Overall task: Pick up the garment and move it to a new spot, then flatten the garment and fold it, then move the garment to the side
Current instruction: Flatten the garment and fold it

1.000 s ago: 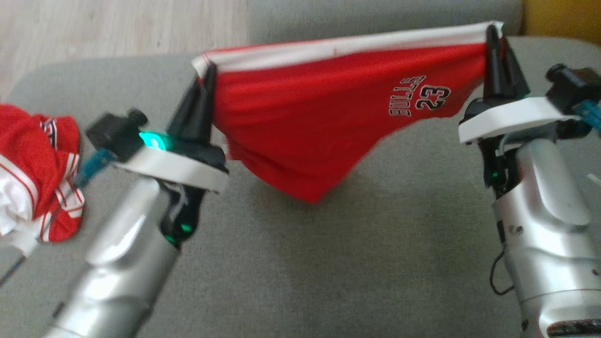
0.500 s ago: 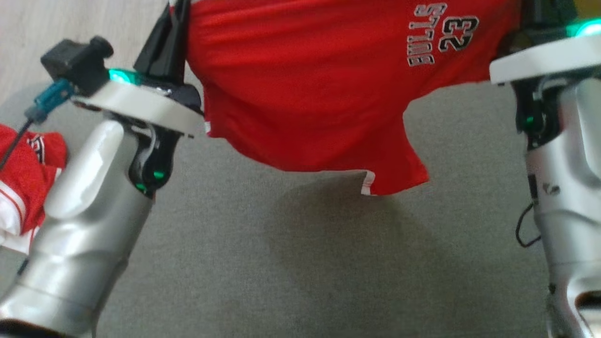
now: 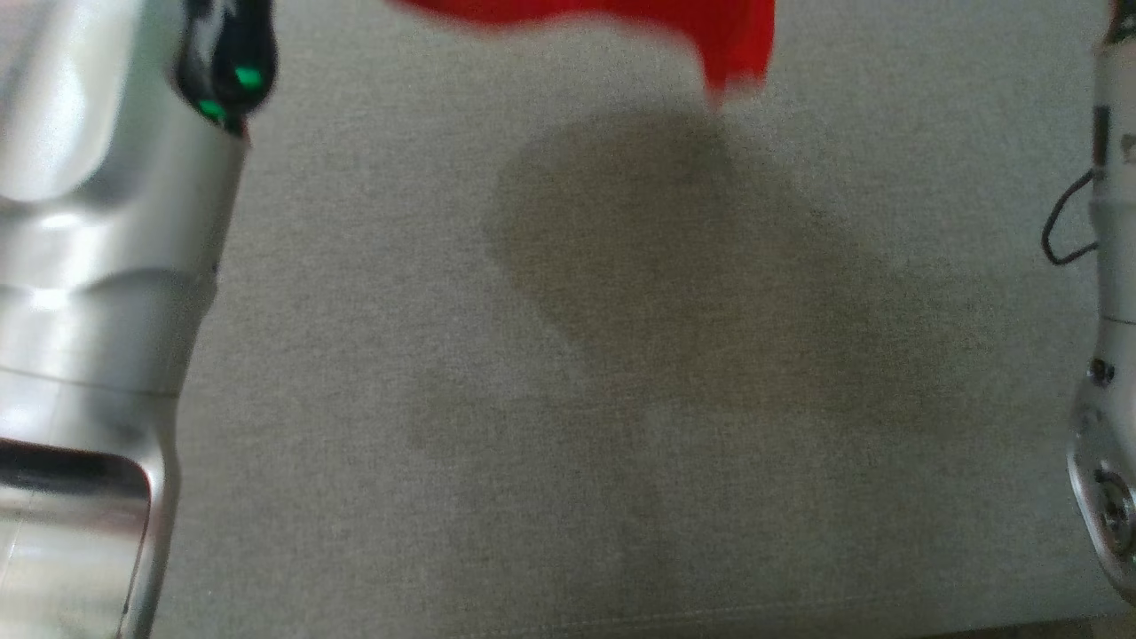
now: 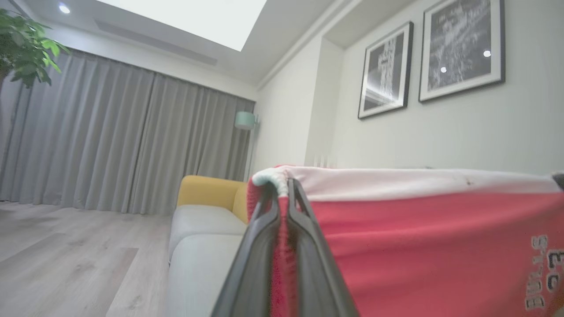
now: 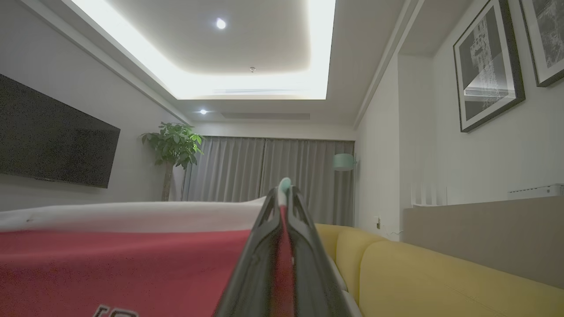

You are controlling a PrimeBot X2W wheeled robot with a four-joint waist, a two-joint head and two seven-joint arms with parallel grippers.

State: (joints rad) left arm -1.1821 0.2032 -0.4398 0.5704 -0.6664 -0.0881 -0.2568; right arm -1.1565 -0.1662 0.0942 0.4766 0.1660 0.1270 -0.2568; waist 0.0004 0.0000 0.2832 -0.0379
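Aloft, the red garment (image 4: 418,237) hangs taut. Both the left gripper (image 4: 284,187) and the right gripper (image 5: 285,189) clench its top edge.

So the garment (image 4: 418,246) hangs above the cushion (image 3: 568,399), with the left gripper (image 4: 284,184) at its top left corner, the right gripper (image 5: 284,187) at its top right, and the curtains (image 4: 110,145) way behind it.

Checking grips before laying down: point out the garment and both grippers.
garment (image 4: 418,246), left wrist view, red panel under the white band.
left gripper (image 4: 282,187), left wrist view, between fingertips.
right gripper (image 5: 284,191), right wrist view, between fingertips.
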